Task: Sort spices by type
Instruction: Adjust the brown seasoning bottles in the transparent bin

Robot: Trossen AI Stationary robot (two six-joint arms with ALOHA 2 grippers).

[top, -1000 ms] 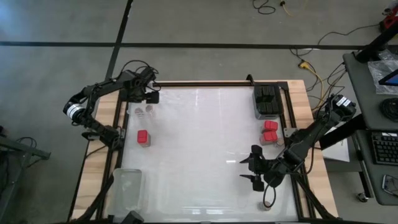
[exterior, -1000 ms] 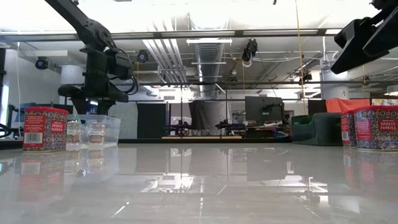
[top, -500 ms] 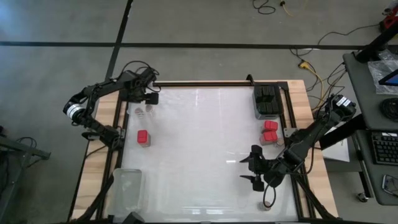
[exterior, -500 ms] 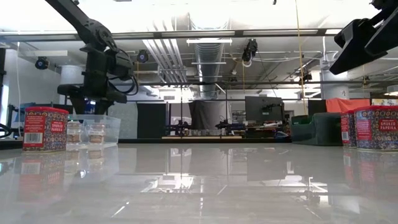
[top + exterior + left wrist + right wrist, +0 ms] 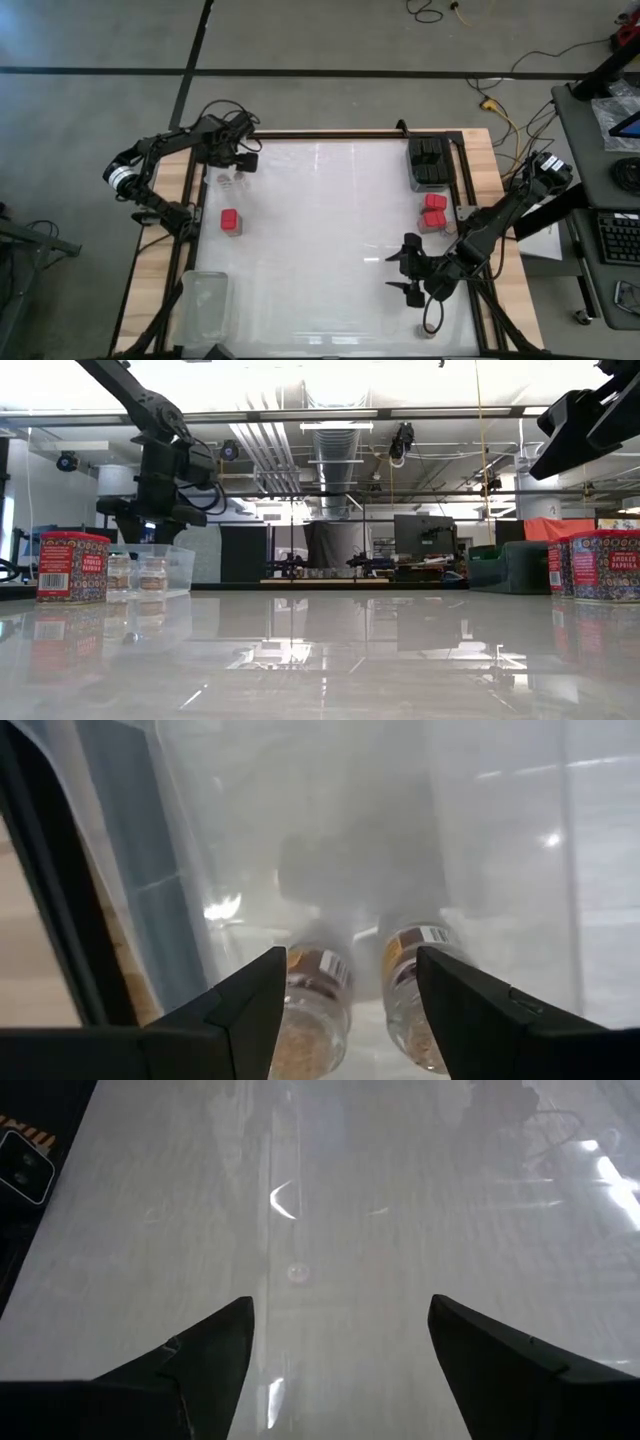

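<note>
Two round tan-topped jars (image 5: 231,181) stand upright in a clear tray (image 5: 182,565) at the table's far left; the left wrist view shows the jars (image 5: 318,1010) side by side below me. My left gripper (image 5: 243,160) hovers open above that tray (image 5: 350,960) and touches nothing. One red square-topped tin (image 5: 230,220) stands on the table just nearer, left of the jars in the low view (image 5: 72,566). Two more red tins (image 5: 433,211) stand at the right. Black boxy containers (image 5: 428,162) sit in a tray at the far right. My right gripper (image 5: 405,272) waits open over bare table (image 5: 340,1305).
Another clear plastic tray (image 5: 205,300) lies at the near left corner. The table's white middle (image 5: 330,230) holds nothing. Wooden borders and dark rails frame the table. Cables trail from both arms, and a desk with a keyboard stands off the right side.
My left gripper has edged a little toward the table's right above the jar tray, staying open. The jars, tins and right arm have kept still.
</note>
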